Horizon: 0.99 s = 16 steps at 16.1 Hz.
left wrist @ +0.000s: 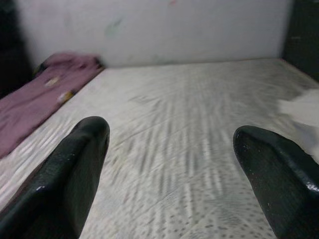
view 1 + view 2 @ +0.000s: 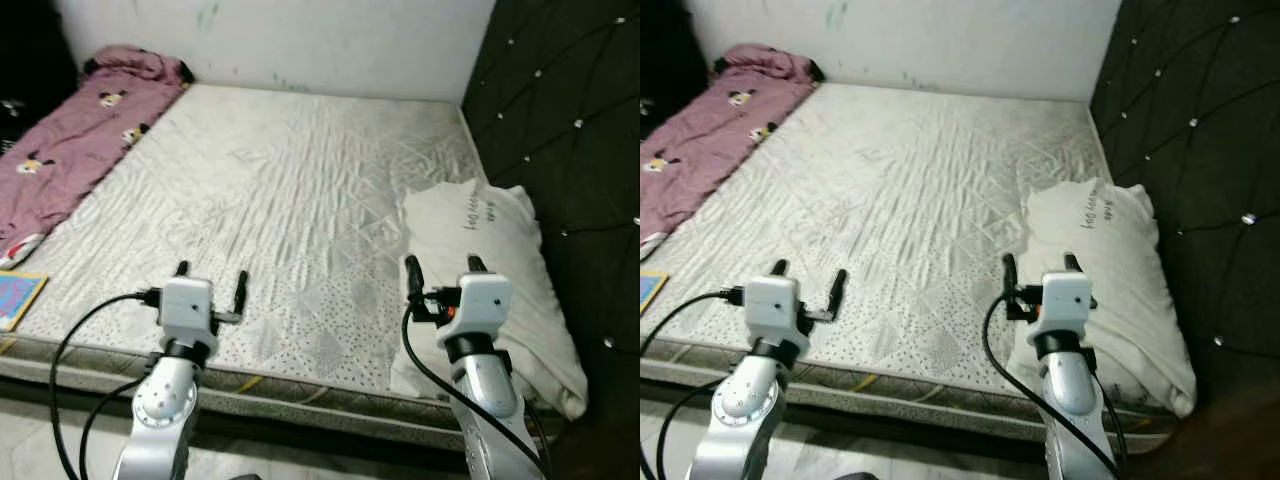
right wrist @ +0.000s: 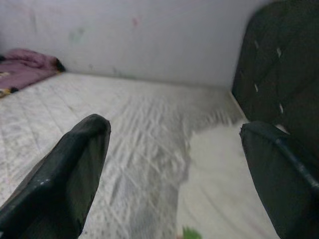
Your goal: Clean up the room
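A bare quilted mattress point(image 2: 290, 190) fills most of the head views, its near edge running across just beyond the two raised silver arms. The left gripper point(image 2: 211, 278) hovers over the near edge of the mattress towards the robot's left, its jaws spread wide with nothing between them; in the left wrist view the two black fingers point(image 1: 65, 179) stand well apart with only bare mattress seen past them. The right gripper point(image 2: 441, 268) is held up at the near right part of the bed, just at the edge of a white pillow point(image 2: 495, 270), and its jaws are also spread and hold nothing; the right wrist view looks between its fingers point(image 3: 65, 174) at the mattress and the pillow point(image 3: 224, 184). The pillow lies flat on the right side of the mattress, beside a dark tufted headboard point(image 2: 560, 120) that runs along the bed's right side, and it has a line of small dark lettering on its upper face. Along the left side of the bed lies a crumpled pink blanket point(image 2: 75, 140) printed with cartoon figures, reaching to the far left corner by the white wall point(image 2: 300, 40). A blue and yellow flat item point(image 2: 15, 298) sits at the near left corner of the bed; what it is cannot be told. Black cables point(image 2: 80, 350) loop down from each wrist.
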Available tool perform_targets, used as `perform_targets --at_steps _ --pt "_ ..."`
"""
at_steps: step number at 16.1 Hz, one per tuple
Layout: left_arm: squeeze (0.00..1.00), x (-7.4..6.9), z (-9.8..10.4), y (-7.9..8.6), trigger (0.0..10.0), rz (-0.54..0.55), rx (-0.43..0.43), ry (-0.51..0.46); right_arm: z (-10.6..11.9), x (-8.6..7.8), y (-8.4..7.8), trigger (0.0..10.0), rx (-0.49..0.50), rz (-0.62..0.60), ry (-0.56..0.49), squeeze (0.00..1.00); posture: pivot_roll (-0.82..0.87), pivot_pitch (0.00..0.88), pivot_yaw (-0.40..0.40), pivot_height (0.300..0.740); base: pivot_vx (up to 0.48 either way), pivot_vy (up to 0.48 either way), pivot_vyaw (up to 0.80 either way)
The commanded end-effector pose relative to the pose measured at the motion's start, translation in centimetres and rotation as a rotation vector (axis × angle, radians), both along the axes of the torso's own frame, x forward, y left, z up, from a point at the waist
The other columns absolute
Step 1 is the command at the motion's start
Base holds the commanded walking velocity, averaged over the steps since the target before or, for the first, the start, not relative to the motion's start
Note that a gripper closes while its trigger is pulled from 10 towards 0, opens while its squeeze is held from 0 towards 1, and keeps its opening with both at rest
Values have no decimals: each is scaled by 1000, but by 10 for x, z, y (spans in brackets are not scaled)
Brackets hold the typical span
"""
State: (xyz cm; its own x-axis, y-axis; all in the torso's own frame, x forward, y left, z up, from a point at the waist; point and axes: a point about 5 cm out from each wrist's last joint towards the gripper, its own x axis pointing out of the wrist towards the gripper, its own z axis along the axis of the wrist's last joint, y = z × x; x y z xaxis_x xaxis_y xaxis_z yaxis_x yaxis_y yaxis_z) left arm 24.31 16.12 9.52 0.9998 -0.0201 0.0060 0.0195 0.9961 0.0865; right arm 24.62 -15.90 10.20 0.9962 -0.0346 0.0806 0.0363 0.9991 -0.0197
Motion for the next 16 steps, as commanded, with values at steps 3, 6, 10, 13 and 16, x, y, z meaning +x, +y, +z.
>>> perform_targets --at_steps 3,6,10,13,16 --pt "0 18 -2 3 10000 4 42 -2 1 14 2 10000 -4 6 -8 0 17 0 20 740 0 0 0" --pt "0 30 8 1 10000 -28 12 -7 8 34 7 10000 22 -20 -14 0 35 0 34 740 0 0 0" --pt "0 28 0 -10 10000 -70 8 -2 -2 25 9 10000 -1 -22 -9 0 21 0 39 740 0 0 0" --pt "0 45 1 -10 10000 -70 -6 -7 -7 28 -6 10000 -7 -78 3 0 -20 0 52 740 0 0 0" --pt "0 41 -6 -16 10000 -81 -38 30 -6 22 -12 10000 0 -108 -1 0 -49 0 109 740 0 0 0"
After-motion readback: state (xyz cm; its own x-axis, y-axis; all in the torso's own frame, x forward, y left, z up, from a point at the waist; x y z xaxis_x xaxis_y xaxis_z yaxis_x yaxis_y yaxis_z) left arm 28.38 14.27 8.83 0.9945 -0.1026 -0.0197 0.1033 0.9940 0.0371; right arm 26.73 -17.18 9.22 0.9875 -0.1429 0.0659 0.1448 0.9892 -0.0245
